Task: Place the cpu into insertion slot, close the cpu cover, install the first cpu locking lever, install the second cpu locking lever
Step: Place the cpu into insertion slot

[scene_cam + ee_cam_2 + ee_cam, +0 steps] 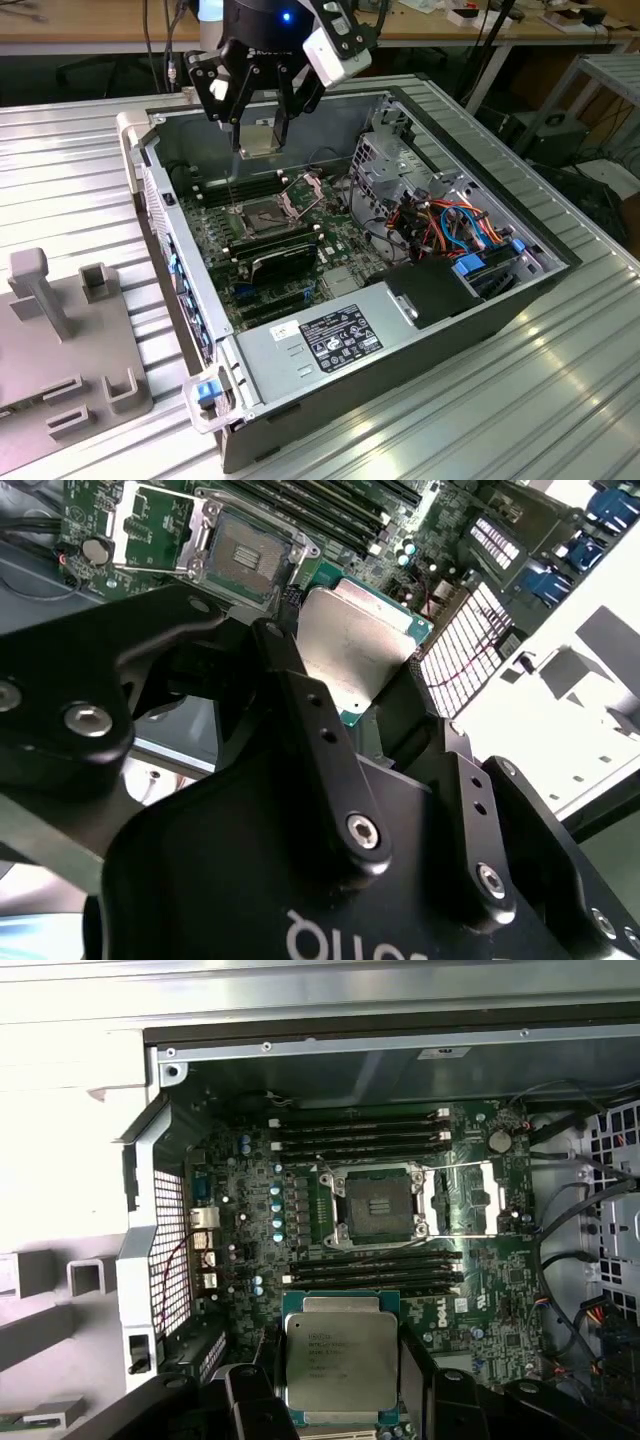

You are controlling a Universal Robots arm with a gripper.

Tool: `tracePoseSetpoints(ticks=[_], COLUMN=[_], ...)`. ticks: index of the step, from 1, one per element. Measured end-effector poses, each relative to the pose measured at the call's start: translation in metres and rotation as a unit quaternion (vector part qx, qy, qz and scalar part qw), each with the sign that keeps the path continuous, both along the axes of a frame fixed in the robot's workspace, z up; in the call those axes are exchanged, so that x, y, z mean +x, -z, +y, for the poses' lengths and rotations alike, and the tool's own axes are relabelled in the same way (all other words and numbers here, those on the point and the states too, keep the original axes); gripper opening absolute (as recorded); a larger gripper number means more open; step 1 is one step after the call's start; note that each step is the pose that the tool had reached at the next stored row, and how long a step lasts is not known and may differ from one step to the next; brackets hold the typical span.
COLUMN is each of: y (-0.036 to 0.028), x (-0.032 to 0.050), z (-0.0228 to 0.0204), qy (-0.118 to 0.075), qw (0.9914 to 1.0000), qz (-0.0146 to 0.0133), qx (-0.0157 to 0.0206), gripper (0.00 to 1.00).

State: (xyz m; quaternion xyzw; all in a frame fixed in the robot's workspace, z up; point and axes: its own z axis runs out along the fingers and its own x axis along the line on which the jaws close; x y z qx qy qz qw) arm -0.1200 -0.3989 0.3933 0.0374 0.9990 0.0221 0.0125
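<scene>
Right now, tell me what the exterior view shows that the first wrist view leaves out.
Exterior view: the power supply. First wrist view: a round coin cell and the print on top of the cpu. Both: the gripper holding the cpu, the insertion slot empty, the cpu cover open.

Little legible text: faint print lines on cpu (340, 1363) lid, white sticker (327, 337) w/ tiny symbols on psu (268, 368).
</scene>
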Motion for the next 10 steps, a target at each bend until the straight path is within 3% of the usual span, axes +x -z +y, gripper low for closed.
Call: tracePoseSetpoints(ticks=[7, 10], y=[0.0001, 0.0002], x=[0.0145, 0.0171], z=[0.0000, 0.0000], qy=[0.000, 0.010], qw=[1.00000, 0.99995], qz=[0.0000, 0.0000], qx=[0.0000, 0.0000], gripper=[0.55, 0.55])
